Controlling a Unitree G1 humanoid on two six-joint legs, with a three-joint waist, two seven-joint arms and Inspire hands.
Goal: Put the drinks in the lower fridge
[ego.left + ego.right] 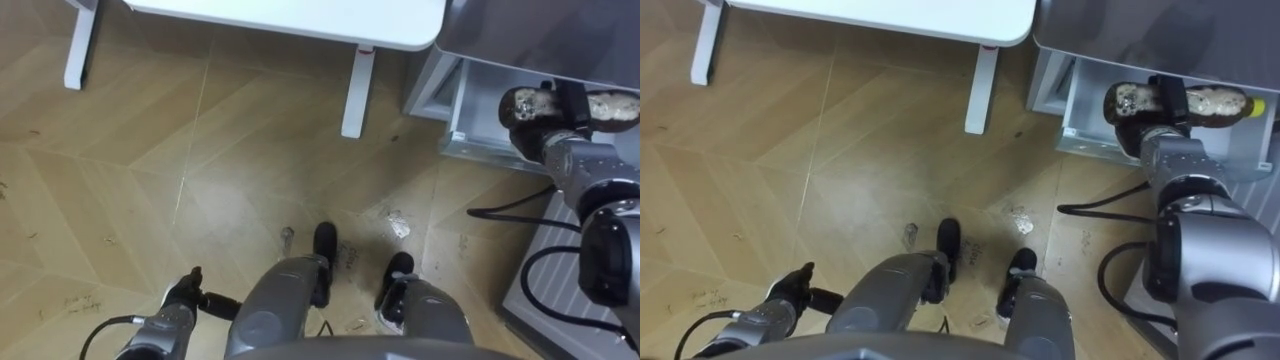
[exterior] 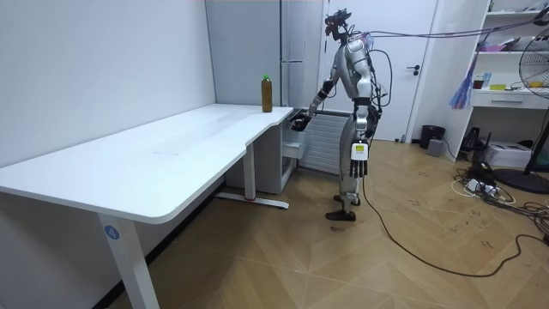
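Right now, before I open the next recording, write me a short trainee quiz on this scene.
1. True or false: the right hand grips a brown drink bottle with a yellow cap at the open lower fridge drawer.
2. What stands on the white desk? A) a brown bottle with a green cap B) a mug C) a bowl
3. Fill in: the left hand, hanging by the robot's side, holds ____.
Key: 1 true; 2 A; 3 nothing.

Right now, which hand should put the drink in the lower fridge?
Right: the right hand grips the bottle at the open fridge drawer; the left hand hangs low, holding nothing.
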